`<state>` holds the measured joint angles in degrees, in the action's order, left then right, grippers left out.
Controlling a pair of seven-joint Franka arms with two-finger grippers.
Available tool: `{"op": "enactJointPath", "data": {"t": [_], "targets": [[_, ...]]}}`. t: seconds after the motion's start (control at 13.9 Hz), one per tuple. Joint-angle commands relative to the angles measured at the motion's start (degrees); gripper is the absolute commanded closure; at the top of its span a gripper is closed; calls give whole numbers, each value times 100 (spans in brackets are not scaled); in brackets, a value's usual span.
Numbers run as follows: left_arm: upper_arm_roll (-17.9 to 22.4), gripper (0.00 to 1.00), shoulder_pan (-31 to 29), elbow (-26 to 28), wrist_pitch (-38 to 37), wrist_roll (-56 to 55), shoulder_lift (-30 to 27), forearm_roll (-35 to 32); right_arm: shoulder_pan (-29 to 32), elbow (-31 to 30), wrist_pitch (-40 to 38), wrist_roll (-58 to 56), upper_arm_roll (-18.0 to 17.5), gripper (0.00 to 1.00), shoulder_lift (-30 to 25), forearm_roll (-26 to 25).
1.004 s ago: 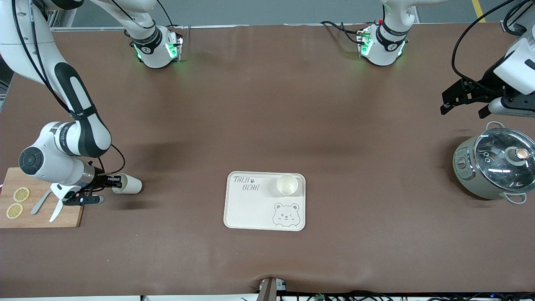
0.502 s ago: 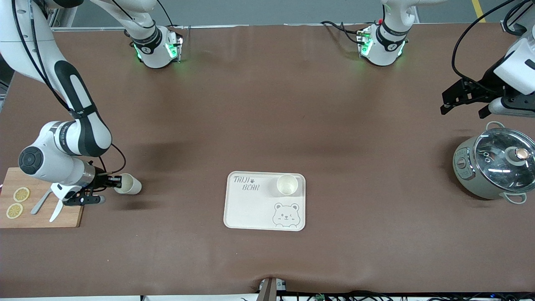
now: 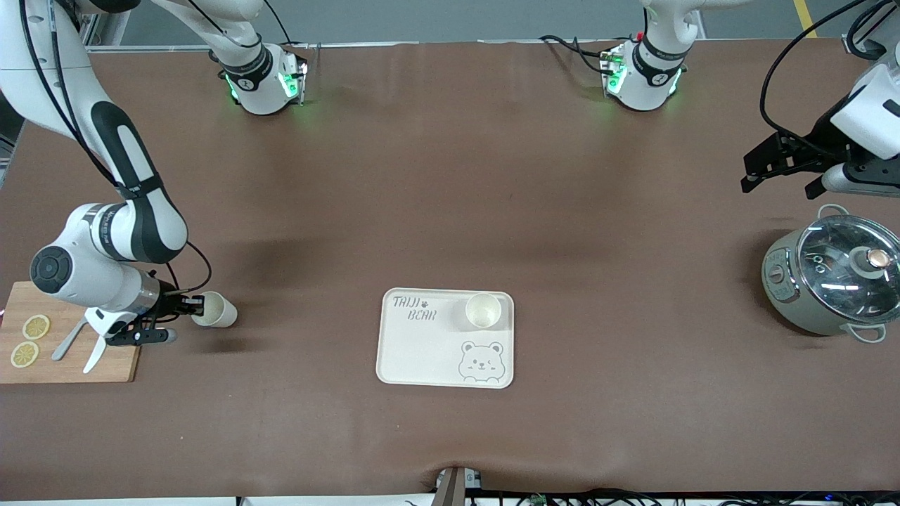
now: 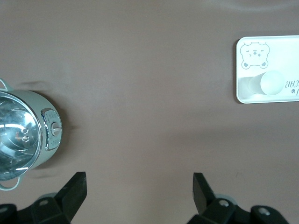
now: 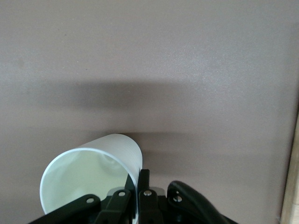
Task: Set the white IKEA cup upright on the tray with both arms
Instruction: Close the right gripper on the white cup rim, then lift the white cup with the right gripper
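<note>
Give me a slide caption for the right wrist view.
Right gripper pinching the rim of a white cup lying on its side on the brown table.

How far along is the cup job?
Done: one cup stands upright on the tray. In hand: right gripper has its jaws shut on the rim of a second cup lying on its side beside the cutting board. Left: lift, upright, tray it. Left gripper waits open above the pot.

High front camera faces the bases; the left wrist view shares its tray [image 3: 422, 351].
</note>
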<state>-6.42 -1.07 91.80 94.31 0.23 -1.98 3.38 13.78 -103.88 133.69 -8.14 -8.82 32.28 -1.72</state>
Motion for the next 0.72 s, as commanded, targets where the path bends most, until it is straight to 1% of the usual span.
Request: {"op": "enactJointPath", "data": {"t": [0.0,0.36,0.57,0.65], "targets": [[-17,0,-33,-21,26,91,-22,128,19,139,-525,111,-14,98,-256,-57],[-17,0,-42,-21,26,91,-22,128,19,895,-2283,172,-31,98,-722,-22],[-17,0,-42,-21,26,91,-22,128,-112,1360,-3268,531,-111,99,-1109,5],[-17,0,-42,-21,26,91,-22,128,-173,1475,-3462,654,-119,99,-1170,109]]}}
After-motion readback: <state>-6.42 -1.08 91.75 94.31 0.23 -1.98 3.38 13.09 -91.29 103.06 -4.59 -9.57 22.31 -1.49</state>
